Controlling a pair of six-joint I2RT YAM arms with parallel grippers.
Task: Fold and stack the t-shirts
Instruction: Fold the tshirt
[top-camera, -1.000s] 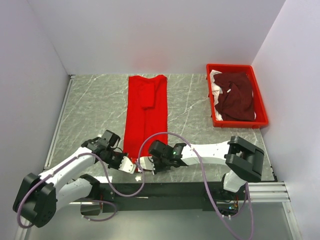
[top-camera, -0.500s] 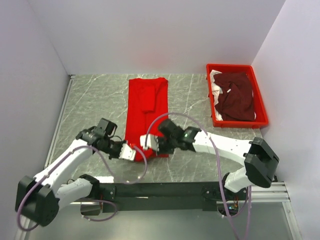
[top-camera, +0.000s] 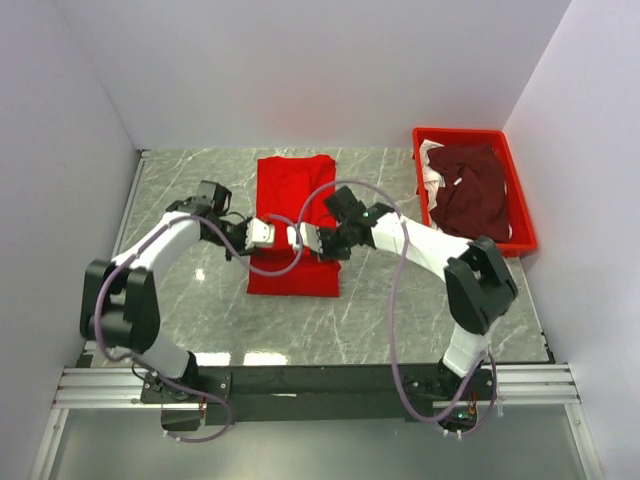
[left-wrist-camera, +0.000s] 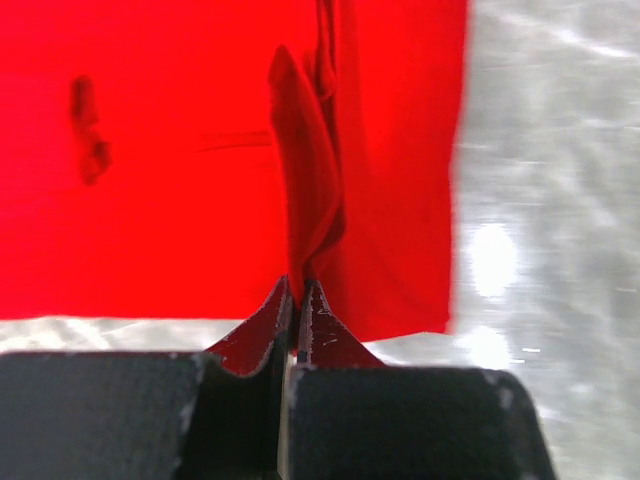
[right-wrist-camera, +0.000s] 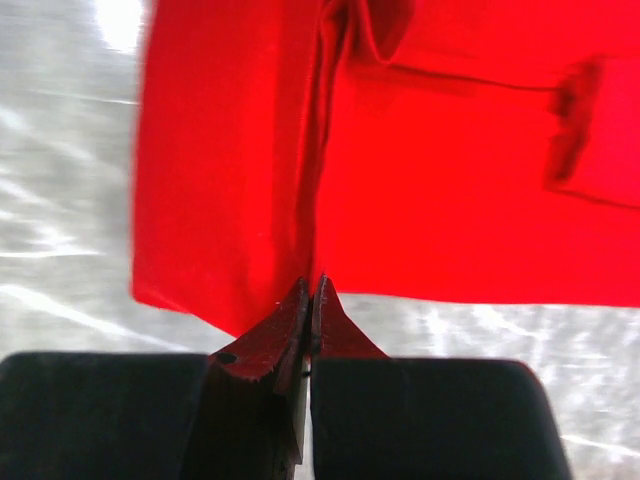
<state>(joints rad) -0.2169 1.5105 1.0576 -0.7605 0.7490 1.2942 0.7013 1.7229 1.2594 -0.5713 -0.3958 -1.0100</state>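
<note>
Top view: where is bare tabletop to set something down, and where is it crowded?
Bare marble lies between the red t-shirt and the tray, left of the shirt at the back, and along the near edge. Crowded: mid-shirt, where the left gripper and right gripper pinch cloth; the tray holds the maroon t-shirt.

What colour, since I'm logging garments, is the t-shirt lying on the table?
The t-shirt is plain bright red, clearest in the top external view.

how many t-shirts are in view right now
2: a bright red cloth t-shirt on the grey marbled table, and a dark maroon cloth t-shirt in the red plastic tray. White fabric beneath may hide another.
</note>
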